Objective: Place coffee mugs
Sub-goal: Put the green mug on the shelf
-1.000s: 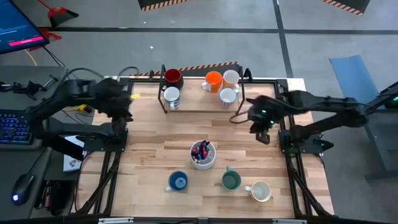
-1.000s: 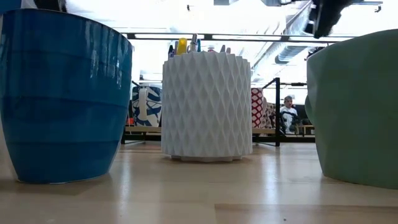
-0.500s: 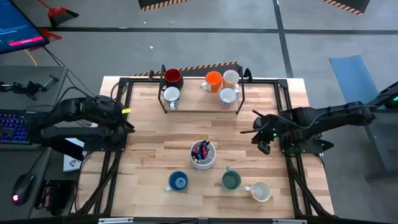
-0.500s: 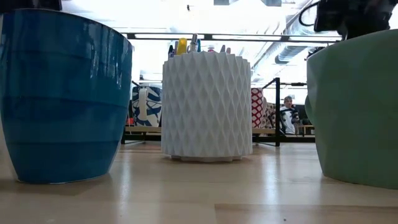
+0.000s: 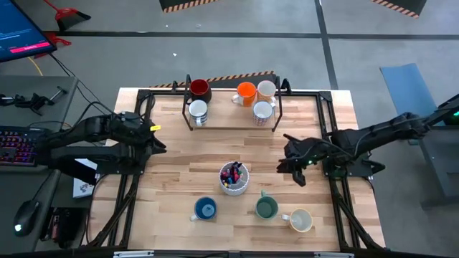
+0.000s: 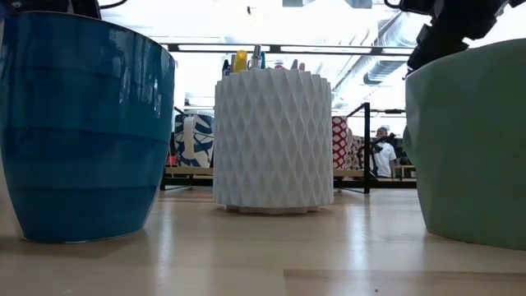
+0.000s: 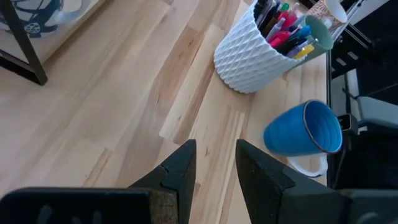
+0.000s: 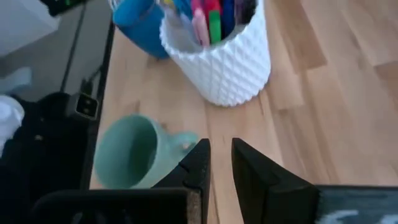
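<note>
Three mugs stand on the near part of the table: blue (image 5: 206, 209), green (image 5: 266, 208) and cream (image 5: 300, 220). Five more sit in a black rack at the far edge: dark red (image 5: 199, 88), orange (image 5: 246, 91), cream (image 5: 266, 89) and two white (image 5: 198, 110) (image 5: 262, 111). My left gripper (image 5: 161, 147) hovers over the table's left side, open by a narrow gap (image 7: 214, 155), facing the blue mug (image 7: 305, 127). My right gripper (image 5: 283, 166) hovers right of centre, also narrowly open (image 8: 221, 155), well above the table on the rack side of the green mug (image 8: 127, 152). Both hold nothing.
A white ribbed cup full of pens (image 5: 234, 177) stands mid-table between the grippers and the near mugs; it fills the middle of the low view (image 6: 273, 140). The black rack frame (image 5: 188, 122) lines the far edge. Bare wood lies between rack and pen cup.
My left gripper has come from the rack's left end toward the near edge and the table's middle. My right gripper has moved from beside the rack toward the near edge, then leftward toward the pen cup and green mug. No mug has moved.
</note>
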You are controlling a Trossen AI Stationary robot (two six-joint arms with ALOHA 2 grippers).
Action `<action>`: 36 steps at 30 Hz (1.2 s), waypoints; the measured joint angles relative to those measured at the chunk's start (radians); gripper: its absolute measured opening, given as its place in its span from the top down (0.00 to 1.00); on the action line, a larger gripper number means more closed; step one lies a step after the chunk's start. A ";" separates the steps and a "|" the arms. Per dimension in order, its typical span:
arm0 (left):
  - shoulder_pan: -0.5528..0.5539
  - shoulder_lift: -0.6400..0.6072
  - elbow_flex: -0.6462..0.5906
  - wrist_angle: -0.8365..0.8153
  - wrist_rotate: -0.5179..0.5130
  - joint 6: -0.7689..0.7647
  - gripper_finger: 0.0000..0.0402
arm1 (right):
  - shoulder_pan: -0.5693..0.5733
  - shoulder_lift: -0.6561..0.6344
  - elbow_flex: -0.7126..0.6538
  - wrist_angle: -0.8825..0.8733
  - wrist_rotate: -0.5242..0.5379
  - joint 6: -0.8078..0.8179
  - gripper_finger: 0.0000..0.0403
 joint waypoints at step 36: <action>0.000 0.000 0.000 -0.012 -0.002 -0.031 0.74 | 0.146 0.581 0.451 -0.236 0.018 -0.251 0.69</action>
